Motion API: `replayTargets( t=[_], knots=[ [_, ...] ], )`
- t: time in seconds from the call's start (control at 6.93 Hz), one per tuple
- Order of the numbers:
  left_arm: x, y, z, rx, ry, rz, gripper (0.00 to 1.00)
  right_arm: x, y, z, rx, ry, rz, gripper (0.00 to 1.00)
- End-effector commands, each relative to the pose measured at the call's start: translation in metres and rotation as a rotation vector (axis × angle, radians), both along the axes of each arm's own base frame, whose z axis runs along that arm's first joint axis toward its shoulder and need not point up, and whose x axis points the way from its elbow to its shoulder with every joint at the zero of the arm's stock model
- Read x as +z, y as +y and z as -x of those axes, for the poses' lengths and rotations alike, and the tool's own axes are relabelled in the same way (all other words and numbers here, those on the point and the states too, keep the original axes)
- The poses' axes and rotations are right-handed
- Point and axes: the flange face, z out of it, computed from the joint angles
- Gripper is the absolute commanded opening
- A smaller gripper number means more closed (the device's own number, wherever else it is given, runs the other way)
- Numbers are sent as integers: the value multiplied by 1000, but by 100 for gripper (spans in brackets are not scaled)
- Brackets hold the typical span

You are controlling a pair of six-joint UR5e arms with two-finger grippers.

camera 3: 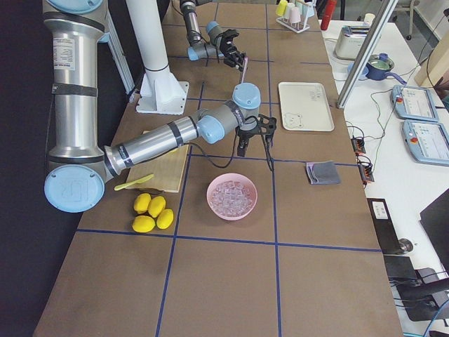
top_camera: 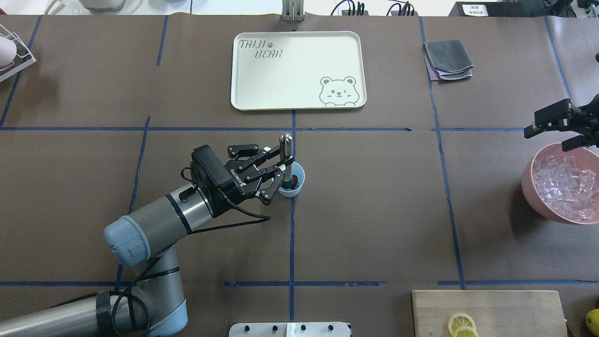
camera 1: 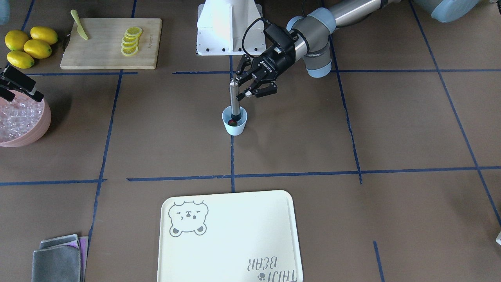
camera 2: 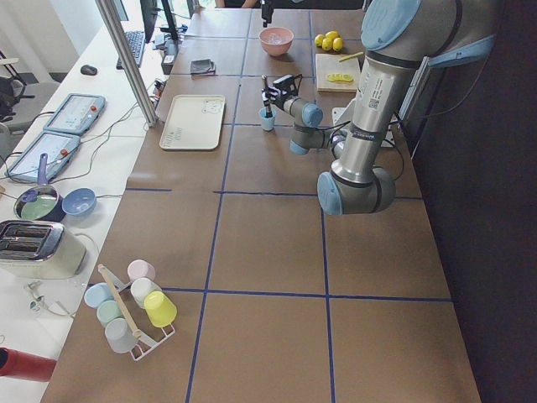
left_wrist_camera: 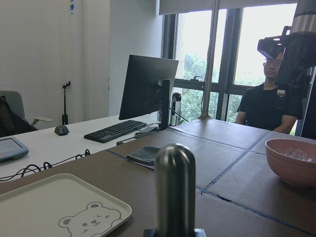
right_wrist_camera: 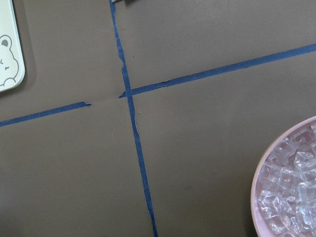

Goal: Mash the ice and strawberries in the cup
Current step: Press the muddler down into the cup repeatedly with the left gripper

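Standing upright in the cup (camera 1: 235,128), the muddler (camera 1: 234,98) is clenched by the left gripper (camera 1: 239,87) so the strawberry (camera 1: 232,122) beneath can be crushed, while the ice (top_camera: 564,182) is kept in the pink bowl (top_camera: 529,189) near the spread-open right gripper (top_camera: 559,128).

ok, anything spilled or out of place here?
Nothing spilled or tipped. One oddity: the cup shows only a strawberry under the muddler; the ice sits in the pink bowl, none visible in the cup.
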Motion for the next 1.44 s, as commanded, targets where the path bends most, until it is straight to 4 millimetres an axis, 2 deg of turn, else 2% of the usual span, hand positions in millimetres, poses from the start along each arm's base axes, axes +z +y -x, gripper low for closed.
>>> replayTargets(
  t=[0.0, 0.43, 0.58, 0.87, 1.01, 1.3],
  knots=[
    [1, 3, -4, 7, -4, 1, 7, 2, 0, 1, -2, 2, 3, 99],
    [-5, 4, -2, 9, 8, -3, 3, 2, -1, 0, -1, 2, 3, 99],
    [-25, 7, 10, 7, 50, -14, 2, 1, -1, 1, -2, 1, 1, 99],
    [-45, 6, 27, -30, 76, -5, 0, -3, -8, 5, 0, -3, -1, 99],
    [-66, -1, 27, -104, 58, 41, 0, -4, -7, 5, 2, -4, 0, 99],
    [-99, -1, 49, -116, -60, 72, 0, -5, -7, 4, 3, -7, -2, 99]
  ],
)
